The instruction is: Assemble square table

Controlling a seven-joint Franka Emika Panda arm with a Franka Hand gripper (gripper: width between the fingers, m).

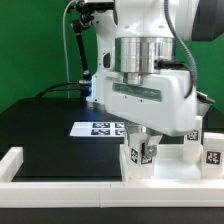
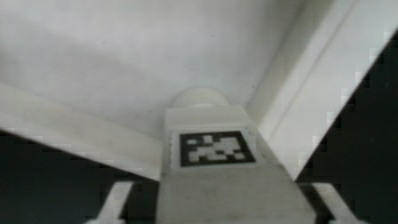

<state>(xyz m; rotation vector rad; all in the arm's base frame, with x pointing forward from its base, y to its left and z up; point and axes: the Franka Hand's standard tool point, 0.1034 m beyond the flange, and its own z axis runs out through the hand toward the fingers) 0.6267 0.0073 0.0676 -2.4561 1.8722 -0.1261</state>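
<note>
The two-finger tool (image 1: pixel 141 146) is closed on one short chunky white plastic leg (image 2: pixel 217 160) that bears a small black-and-white square tag. In the wrist view the leg stands out from between the fingers (image 2: pixel 118 200) with its long axis in line with the tool's own, its rounded tip pointing away from the wrist toward the white plastic square panel with raised rim (image 2: pixel 107 60). The panel lies straight past that tip, and the tip sits close to one inside corner where two rim walls meet; whether it already touches the panel cannot be told. I judge the coming move depends on keeping the leg upright over that corner.

Count, in the exterior view: one arm, one tool, one panel (image 1: pixel 165 170) near the front of the black table (image 1: pixel 50 130), one leg in the grip (image 1: pixel 141 152). Two more tagged white legs (image 1: pixel 213 152) stand on the exterior view's right, beside the tool. One flat marker board (image 1: pixel 100 128) lies behind, apart from the panel. Long white border bars (image 1: pixel 55 184) run along the front.
</note>
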